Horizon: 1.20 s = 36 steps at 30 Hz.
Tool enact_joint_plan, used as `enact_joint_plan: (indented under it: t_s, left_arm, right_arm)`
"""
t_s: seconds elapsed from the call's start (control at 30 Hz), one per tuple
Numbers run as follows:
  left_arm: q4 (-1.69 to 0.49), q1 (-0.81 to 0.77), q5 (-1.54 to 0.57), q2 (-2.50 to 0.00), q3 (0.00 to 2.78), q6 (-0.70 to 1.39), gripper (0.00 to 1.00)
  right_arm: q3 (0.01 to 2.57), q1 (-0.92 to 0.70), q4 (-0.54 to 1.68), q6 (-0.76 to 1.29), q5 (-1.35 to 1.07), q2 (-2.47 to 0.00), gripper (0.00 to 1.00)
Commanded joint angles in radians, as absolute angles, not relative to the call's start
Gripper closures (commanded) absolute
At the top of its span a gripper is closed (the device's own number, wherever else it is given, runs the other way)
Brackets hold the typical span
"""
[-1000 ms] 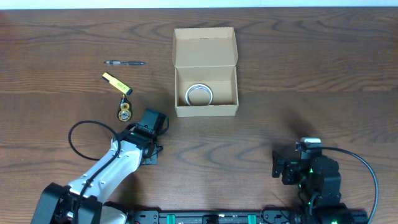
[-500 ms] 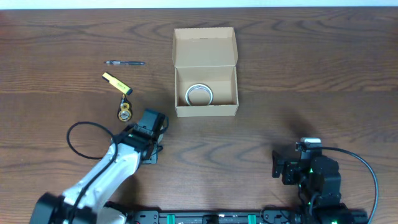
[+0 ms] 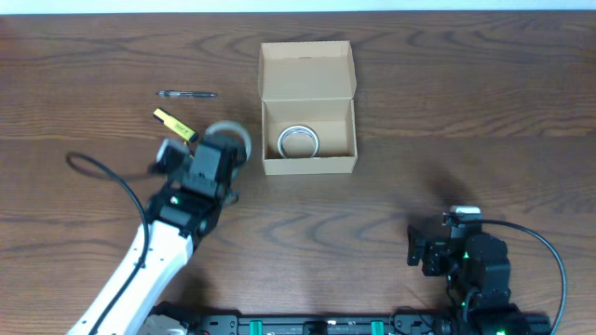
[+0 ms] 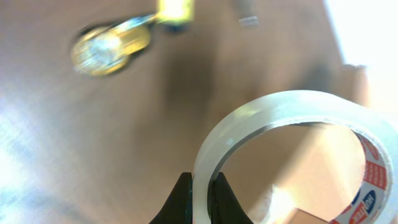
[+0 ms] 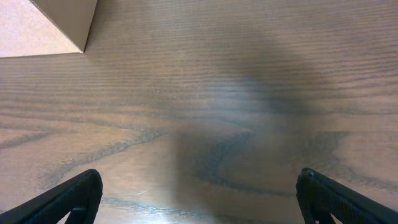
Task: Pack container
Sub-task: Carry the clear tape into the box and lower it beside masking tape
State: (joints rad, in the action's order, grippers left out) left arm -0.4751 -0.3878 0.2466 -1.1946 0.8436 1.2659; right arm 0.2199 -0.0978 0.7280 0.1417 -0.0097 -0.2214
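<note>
**Tape roll pinched and poised beside the open box**

Over on the far left, a slim black pen [image 3: 187, 94] and a flat yellow plastic stick [image 3: 175, 125] lie loose on the brown wooden worktop [image 3: 484, 112]. They look like they are waiting their turn. The left wrist view also catches a round gold piece [image 4: 106, 48] below. It is too blurred to name.

Now the action! The left fingers [image 4: 179, 200] are clamped tight on the thin wall of a clear plastic tape roll [image 3: 228, 138], one finger inside the ring and one outside. That pinch on the band carries the roll tilted, open ring facing up, above the worktop, and leaves the rest of the ring free to drop away cleanly. I judge this to be the carry toward the box.

Just to the right sits the container [image 3: 307, 167], a small tan cardboard box in the upper middle of the worktop. Its flap lid [image 3: 307, 70] is folded back on the far side, so the mouth is wide open to an arm coming in from the left. A pale tape roll [image 3: 298, 142] lies flat inside, left of centre, with bare floor beside it.

Far right, the right fingers [image 5: 68, 196] are spread wide and empty. They sit low at the front edge, well apart from the box, and look parked out of the way.
</note>
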Motion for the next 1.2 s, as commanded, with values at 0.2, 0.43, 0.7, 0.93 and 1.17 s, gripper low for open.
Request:
enact_joint_plan:
  t_s: [0.2, 0.43, 0.7, 0.93, 1.17]
  left_arm:
    - [-0.565, -0.386, 0.196, -1.430, 1.250, 0.802, 0.94]
    - [-0.655, -0.392, 0.073, -1.647, 1.503, 0.709, 0.94]
    - [-0.676, -0.419, -0.048, -1.818, 1.615, 0.710, 0.94]
    - [-0.682, -0.461, -0.102, -1.872, 1.625, 0.722, 0.94]
    - [-0.734, -0.487, -0.097, -1.900, 1.624, 0.741, 0.94]
  right_arm:
    - [0.220, -0.089, 0.727, 0.152, -0.004, -0.217, 0.01]
    - [0.220, -0.089, 0.727, 0.152, -0.004, -0.217, 0.01]
    - [0.220, -0.089, 0.727, 0.152, -0.004, -0.217, 0.01]
    - [0.220, -0.089, 0.727, 0.152, -0.004, -0.217, 0.01]
    - [0.220, -0.089, 0.727, 0.152, -0.004, -0.217, 0.01]
